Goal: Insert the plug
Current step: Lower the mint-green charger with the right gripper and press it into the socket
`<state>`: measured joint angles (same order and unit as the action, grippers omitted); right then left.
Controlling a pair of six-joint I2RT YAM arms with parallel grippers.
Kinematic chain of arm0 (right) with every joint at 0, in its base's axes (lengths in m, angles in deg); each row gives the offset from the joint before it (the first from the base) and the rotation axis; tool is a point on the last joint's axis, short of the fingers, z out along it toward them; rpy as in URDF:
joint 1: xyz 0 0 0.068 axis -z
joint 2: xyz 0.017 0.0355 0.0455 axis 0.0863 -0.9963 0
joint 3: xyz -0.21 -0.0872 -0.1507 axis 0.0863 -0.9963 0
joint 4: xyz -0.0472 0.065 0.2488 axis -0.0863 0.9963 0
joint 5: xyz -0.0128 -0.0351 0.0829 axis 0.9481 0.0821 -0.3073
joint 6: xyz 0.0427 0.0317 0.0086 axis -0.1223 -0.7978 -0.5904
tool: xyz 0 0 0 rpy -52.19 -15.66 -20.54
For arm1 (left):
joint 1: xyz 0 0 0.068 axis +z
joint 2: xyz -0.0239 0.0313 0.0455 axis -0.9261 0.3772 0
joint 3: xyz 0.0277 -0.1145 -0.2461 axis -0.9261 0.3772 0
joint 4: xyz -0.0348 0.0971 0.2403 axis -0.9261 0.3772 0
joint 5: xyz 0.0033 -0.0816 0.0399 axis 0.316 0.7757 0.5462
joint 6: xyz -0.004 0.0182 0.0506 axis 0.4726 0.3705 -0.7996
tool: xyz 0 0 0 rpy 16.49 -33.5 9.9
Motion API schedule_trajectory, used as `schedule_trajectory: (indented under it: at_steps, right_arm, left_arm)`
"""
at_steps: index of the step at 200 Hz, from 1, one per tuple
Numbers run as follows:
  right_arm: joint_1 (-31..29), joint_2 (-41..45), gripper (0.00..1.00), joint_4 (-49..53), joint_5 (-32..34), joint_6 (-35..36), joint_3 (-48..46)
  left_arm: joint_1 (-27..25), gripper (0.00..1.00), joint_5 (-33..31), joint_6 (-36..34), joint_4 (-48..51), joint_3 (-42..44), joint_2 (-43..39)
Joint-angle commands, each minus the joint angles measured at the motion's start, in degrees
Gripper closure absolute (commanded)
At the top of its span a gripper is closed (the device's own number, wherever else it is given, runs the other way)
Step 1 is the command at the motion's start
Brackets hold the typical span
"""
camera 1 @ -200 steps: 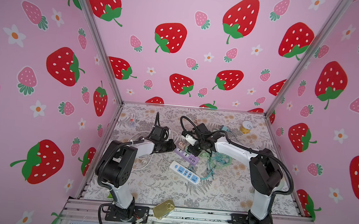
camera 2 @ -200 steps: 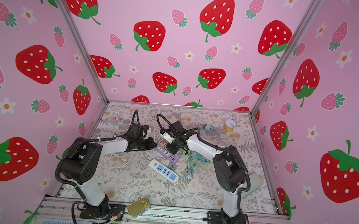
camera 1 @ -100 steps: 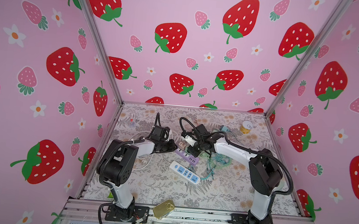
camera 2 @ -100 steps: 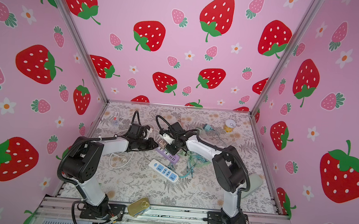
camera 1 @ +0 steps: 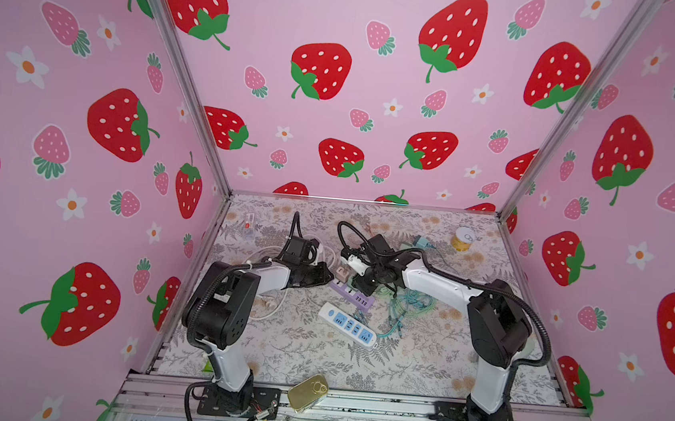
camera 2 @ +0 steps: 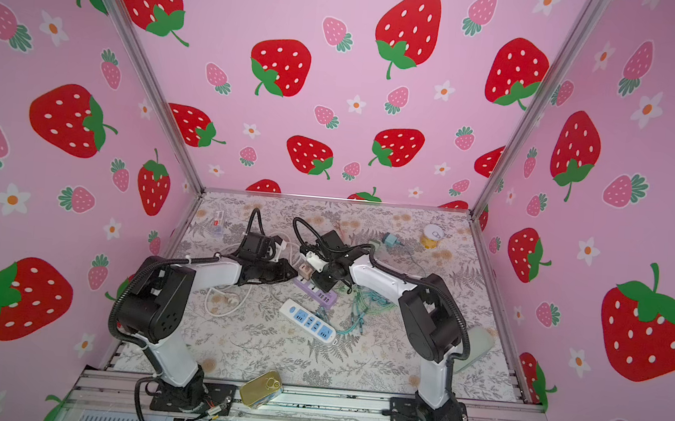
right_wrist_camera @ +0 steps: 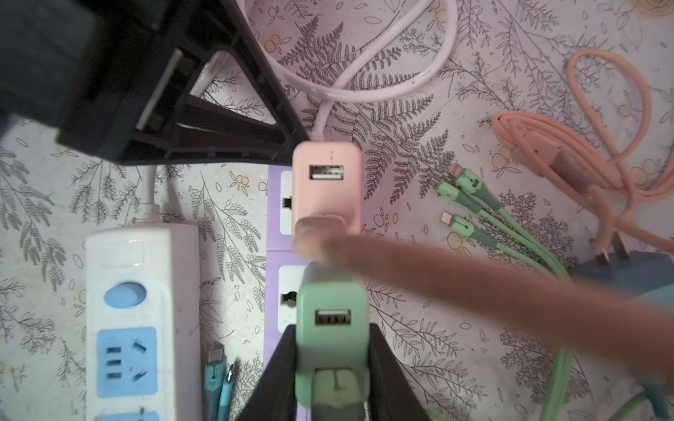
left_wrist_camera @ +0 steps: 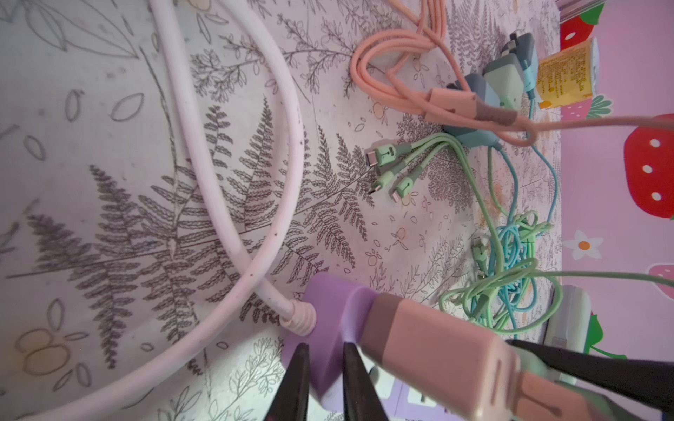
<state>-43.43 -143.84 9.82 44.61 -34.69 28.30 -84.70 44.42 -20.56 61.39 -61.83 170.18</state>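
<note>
1. My right gripper [right_wrist_camera: 332,330] was black, its plug [right_wrist_camera: 328,350] mint green.
2. The other plug [right_wrist_camera: 327,189] was pale pink.
3. The power strip [right_wrist_camera: 273,255] was lilac.
4. At six o'clock from it, the second strip [camera 1: 347,325] was white with blue sockets.
5. My table cover [camera 1: 418,364] showed grey ferns.
6. The walls [camera 1: 261,17] were pink with red strawberries.

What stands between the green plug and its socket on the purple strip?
Nothing visible. The green plug, in the right claw, sits directly over the purple strip; the pink charger and its cable lie beside it.
</note>
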Motion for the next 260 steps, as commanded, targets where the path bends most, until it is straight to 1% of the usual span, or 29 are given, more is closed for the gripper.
schedule_trajectory:
  at_steps: [1, 70, 113, 169, 195, 239, 260]
  right_arm:
    - [-0.4, -1.8, 0.95, 2.1, 2.5, 0.7, -1.8]
    - [-0.7, -3.2, 0.96, 1.0, 3.8, -0.2, -5.8]
    - [-0.7, -1.8, 0.96, -0.6, 3.1, -1.2, -8.2]
    - [-0.7, 0.6, 0.95, -2.0, 1.0, -2.4, -7.6]
    - [-0.7, 2.5, 0.89, -2.7, -0.1, -3.0, -7.5]
    - [-0.7, 5.1, 0.76, -3.1, -1.5, -3.9, -7.5]
    - [-0.7, 6.6, 0.64, -3.0, -2.4, -4.7, -7.2]
  left_arm:
    - [0.0, 0.81, 0.5, -0.6, 1.9, 0.6, 1.6]
    - [0.0, 0.81, 0.1, -0.9, 2.6, 0.7, 1.1]
    - [0.0, 0.81, 0.2, -0.7, 2.5, 0.7, 0.9]
    - [0.0, 0.81, 0.5, -0.4, 2.6, 0.8, -0.4]
    - [0.0, 0.81, 0.6, -0.5, 2.5, 1.1, -0.8]
    - [0.0, 0.81, 1.3, 0.4, 1.3, 2.0, -1.1]
    - [0.3, 0.81, 2.6, 1.0, -0.2, 2.6, -1.2]
